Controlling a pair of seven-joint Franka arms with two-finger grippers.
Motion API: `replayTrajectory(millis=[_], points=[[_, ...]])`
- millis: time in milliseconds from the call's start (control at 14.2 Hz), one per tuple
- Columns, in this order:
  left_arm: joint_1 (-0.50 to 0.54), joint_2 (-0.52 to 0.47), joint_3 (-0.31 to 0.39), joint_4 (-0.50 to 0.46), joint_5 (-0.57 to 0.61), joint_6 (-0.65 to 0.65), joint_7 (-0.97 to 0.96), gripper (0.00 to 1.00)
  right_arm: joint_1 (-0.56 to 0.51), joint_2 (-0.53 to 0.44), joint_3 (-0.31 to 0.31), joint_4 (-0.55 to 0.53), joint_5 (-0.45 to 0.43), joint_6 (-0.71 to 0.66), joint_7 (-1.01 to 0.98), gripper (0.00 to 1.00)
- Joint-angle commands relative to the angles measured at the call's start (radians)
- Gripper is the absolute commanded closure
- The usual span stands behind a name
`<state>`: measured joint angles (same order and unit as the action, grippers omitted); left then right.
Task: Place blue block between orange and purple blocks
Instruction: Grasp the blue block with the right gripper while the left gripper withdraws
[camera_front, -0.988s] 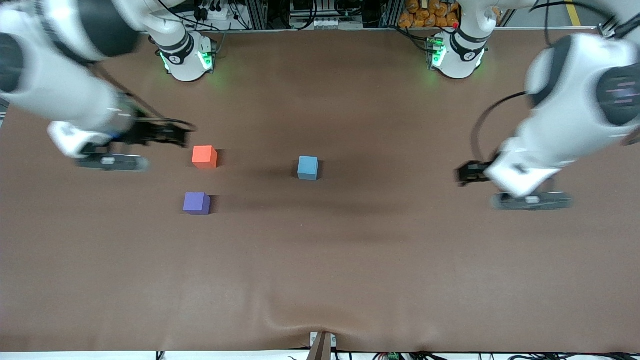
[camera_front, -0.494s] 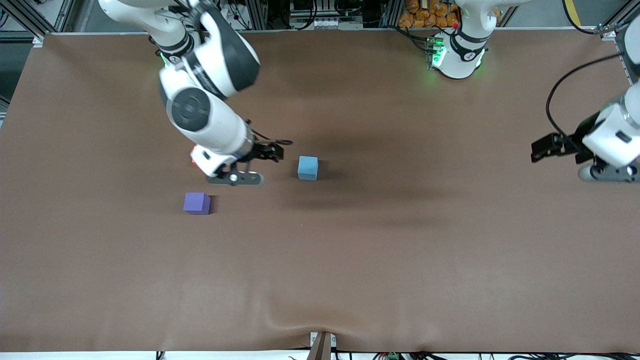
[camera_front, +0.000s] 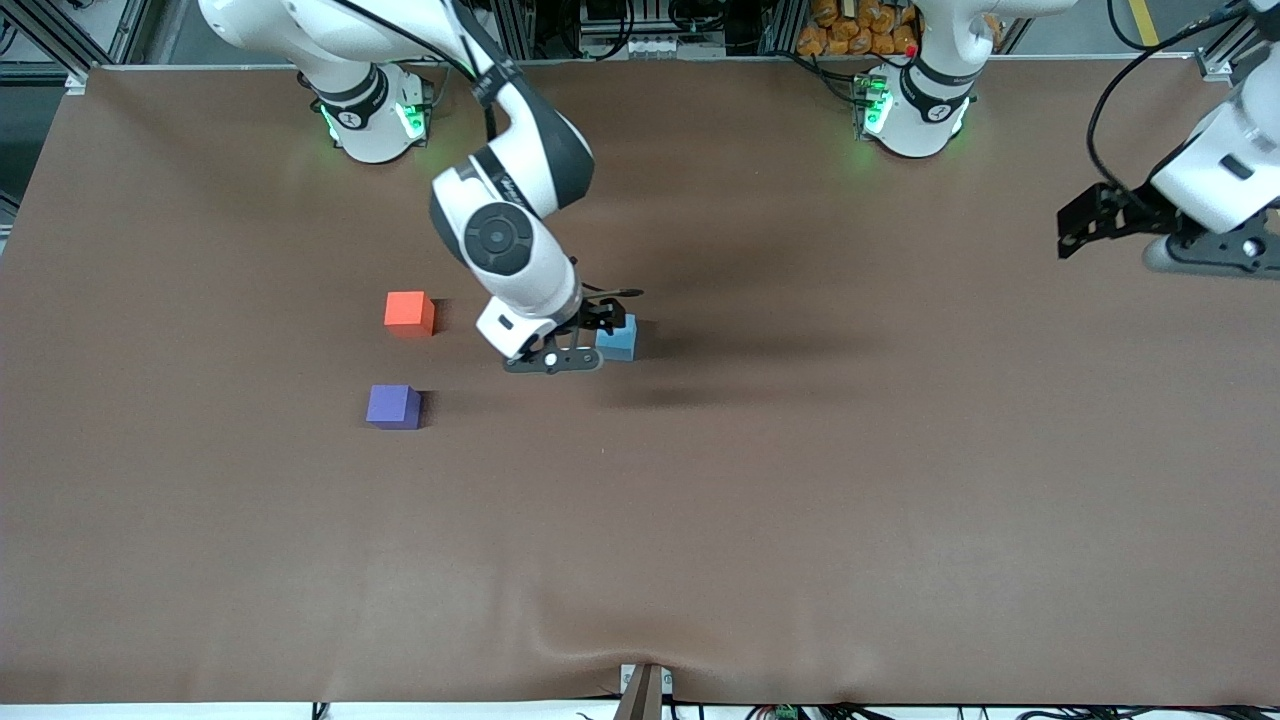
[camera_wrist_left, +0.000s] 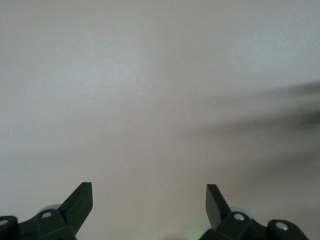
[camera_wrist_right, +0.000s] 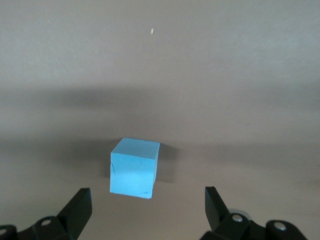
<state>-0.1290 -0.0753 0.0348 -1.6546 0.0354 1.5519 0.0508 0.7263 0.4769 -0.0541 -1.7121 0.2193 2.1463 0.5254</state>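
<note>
The light blue block sits on the brown table, toward the middle. My right gripper hangs well above it on the side toward the right arm's end. In the right wrist view the blue block lies just ahead of the open gripper, not between the fingers. The orange block and the purple block sit apart toward the right arm's end, the purple one nearer the front camera. My left gripper is open and empty above the table at the left arm's end; the left wrist view shows it over bare table.
The brown table cover has a ripple at the edge nearest the front camera. A gap about one block wide lies between the orange and purple blocks. The arm bases stand along the edge farthest from the front camera.
My right arm has swung from the right arm's end, past the orange block, to the blue block. My left arm has drawn back and up toward the left arm's end.
</note>
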Motion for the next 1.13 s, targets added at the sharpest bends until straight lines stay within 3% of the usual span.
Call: replayTrajectory(millis=[0, 212, 423, 988, 1058], points=[[0.003, -0.021, 0.011, 0.065, -0.003, -0.071, 0.027, 0.0, 0.036, 0.014, -0.015, -0.052, 0.018, 0.064, 0.005, 0.0], [0.023, -0.026, -0.006, 0.068, -0.016, -0.125, 0.021, 0.0, 0.053, 0.028, -0.015, -0.064, 0.017, 0.098, 0.042, 0.0], [0.086, 0.009, -0.125, 0.068, -0.009, -0.125, 0.004, 0.0, 0.065, 0.055, -0.015, -0.064, 0.017, 0.145, 0.077, 0.0], [0.098, 0.043, -0.125, 0.07, -0.017, -0.053, -0.028, 0.0, 0.119, 0.141, -0.015, -0.044, 0.011, 0.239, 0.16, 0.0], [0.097, 0.045, -0.124, 0.071, -0.032, -0.053, -0.034, 0.0, 0.122, 0.146, -0.015, -0.044, 0.009, 0.239, 0.165, 0.23]])
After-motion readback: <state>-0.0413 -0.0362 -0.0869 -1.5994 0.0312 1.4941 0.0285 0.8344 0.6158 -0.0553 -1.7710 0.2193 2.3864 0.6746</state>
